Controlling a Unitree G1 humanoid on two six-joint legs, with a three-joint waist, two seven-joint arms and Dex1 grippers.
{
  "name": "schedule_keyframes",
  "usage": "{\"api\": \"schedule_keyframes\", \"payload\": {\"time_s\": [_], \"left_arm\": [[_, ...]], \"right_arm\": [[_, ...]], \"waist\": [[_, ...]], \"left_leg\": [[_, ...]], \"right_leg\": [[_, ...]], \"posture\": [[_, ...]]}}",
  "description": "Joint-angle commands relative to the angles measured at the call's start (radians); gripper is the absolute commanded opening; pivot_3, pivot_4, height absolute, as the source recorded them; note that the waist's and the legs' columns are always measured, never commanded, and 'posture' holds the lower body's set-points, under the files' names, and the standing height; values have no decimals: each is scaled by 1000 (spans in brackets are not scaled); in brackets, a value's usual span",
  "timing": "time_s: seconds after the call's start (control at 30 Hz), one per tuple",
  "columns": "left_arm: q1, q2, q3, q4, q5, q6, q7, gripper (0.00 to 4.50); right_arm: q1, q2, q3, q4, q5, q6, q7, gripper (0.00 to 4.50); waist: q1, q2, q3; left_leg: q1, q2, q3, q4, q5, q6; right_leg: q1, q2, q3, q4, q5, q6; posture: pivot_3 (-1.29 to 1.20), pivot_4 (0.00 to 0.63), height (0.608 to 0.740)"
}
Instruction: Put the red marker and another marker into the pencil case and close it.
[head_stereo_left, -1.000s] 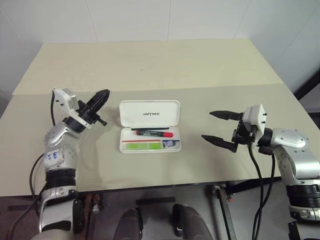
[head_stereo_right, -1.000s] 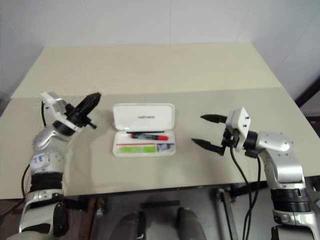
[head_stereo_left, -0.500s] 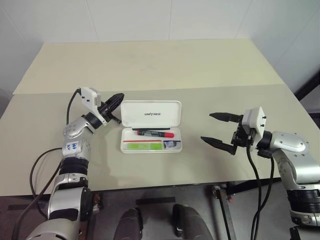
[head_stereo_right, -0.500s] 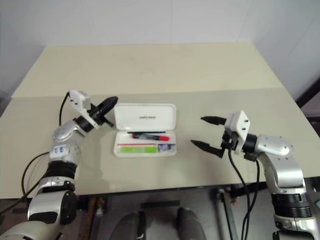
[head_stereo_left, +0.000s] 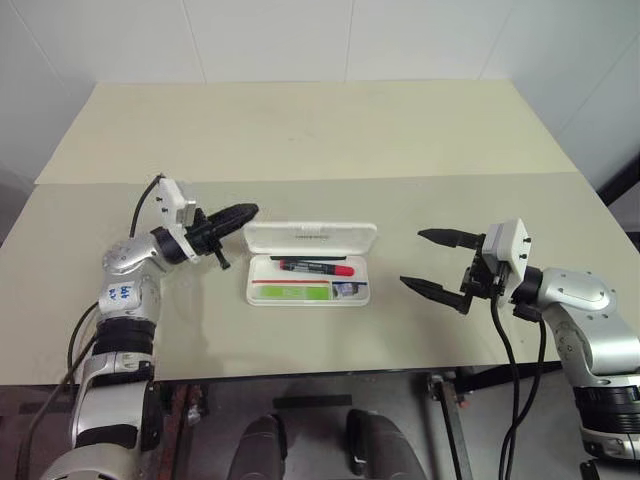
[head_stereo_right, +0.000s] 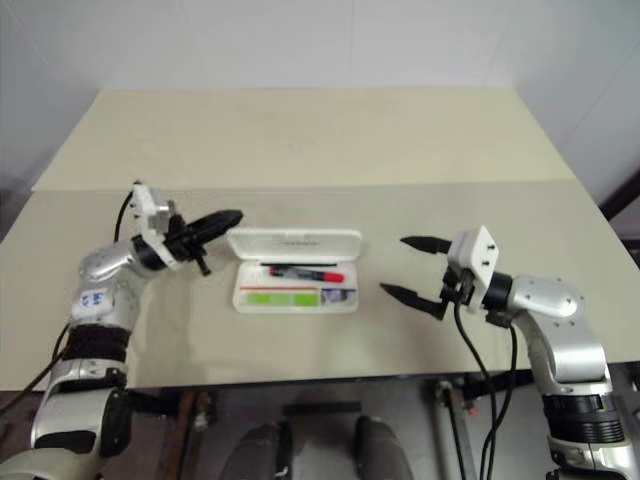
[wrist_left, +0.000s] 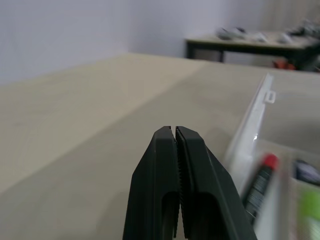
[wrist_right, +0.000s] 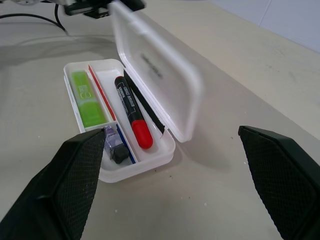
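The white pencil case (head_stereo_left: 262, 294) lies open at the table's middle, its lid (head_stereo_left: 311, 237) tilted up about halfway. Inside, the red marker (head_stereo_left: 312, 267) rests along the back compartment and the lime-green marker (head_stereo_left: 292, 291) along the front one. My left gripper (head_stereo_left: 250, 211) is shut and empty, its tip just behind the lid's left corner, seemingly touching it. The left wrist view shows the shut fingers (wrist_left: 192, 165) beside the lid's edge (wrist_left: 250, 130). To the right of the case my right gripper (head_stereo_left: 412, 258) stands wide open and empty, pointing at the case.
A small dark and blue item (wrist_right: 116, 147) sits in the case's front right corner. A seam (head_stereo_left: 450, 177) runs across the beige table behind the case. Bare tabletop stretches behind and in front of the case.
My left gripper has swung right to the lid's left corner. The lid, lying back a second ago, now stands tilted up. The right gripper has held still.
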Motion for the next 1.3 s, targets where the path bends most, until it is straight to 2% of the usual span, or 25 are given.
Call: {"api": "schedule_keyframes", "payload": {"time_s": [0.03, 0.23, 0.63, 0.8, 0.93, 1.17, 1.3], "left_arm": [[8, 34, -49, -68, 12, 33, -72, 56], [45, 69, -136, -144, 53, 85, -128, 56], [64, 79, -245, -172, 146, 155, -121, 56], [70, 112, -317, -164, 231, 102, -140, 56], [68, 108, -337, -157, 234, 83, -148, 56], [71, 44, -291, -190, 147, 142, -118, 56], [89, 15, -123, -279, -6, 242, -23, 56]], "right_arm": [[-7, 3, -8, -34, 22, -6, -10, 4500], [-5, 9, -7, -44, 22, -4, -19, 4500], [21, -1, -18, -89, 32, 14, -35, 4500], [32, 7, -14, -114, 33, 20, -52, 4500], [38, 18, -9, -125, 37, 21, -66, 4500], [30, 24, -3, -106, 36, 13, -60, 4500], [15, 20, 2, -85, 37, 15, -44, 4500]], "waist": [[0, 0, 0], [-4, 0, 0], [-3, 0, 0], [-3, 0, -1], [-3, 1, -2], [0, 1, -3], [-2, 0, -2]], "left_leg": [[0, 0, 0, 0, 0, 0], [0, 0, 0, 0, 0, 0], [0, 1, 0, 1, 0, 0], [1, 1, 0, 1, 0, 0], [2, 1, 0, 1, 0, 0], [2, 1, 1, 1, 0, 0], [1, 1, 0, 2, 0, 0]], "right_leg": [[0, 0, 0, 0, 0, 0], [0, 0, 1, 0, 0, 0], [0, 1, 1, 1, 0, -1], [0, 0, 2, 2, -1, -1], [0, 0, 2, 2, -1, -2], [0, 0, 2, 2, -1, -2], [0, 0, 2, 2, -1, -1]], "posture": [[0, 150, 740], [0, 150, 740], [0, 150, 740], [0, 150, 740], [0, 150, 740], [0, 150, 740], [0, 150, 740]]}}
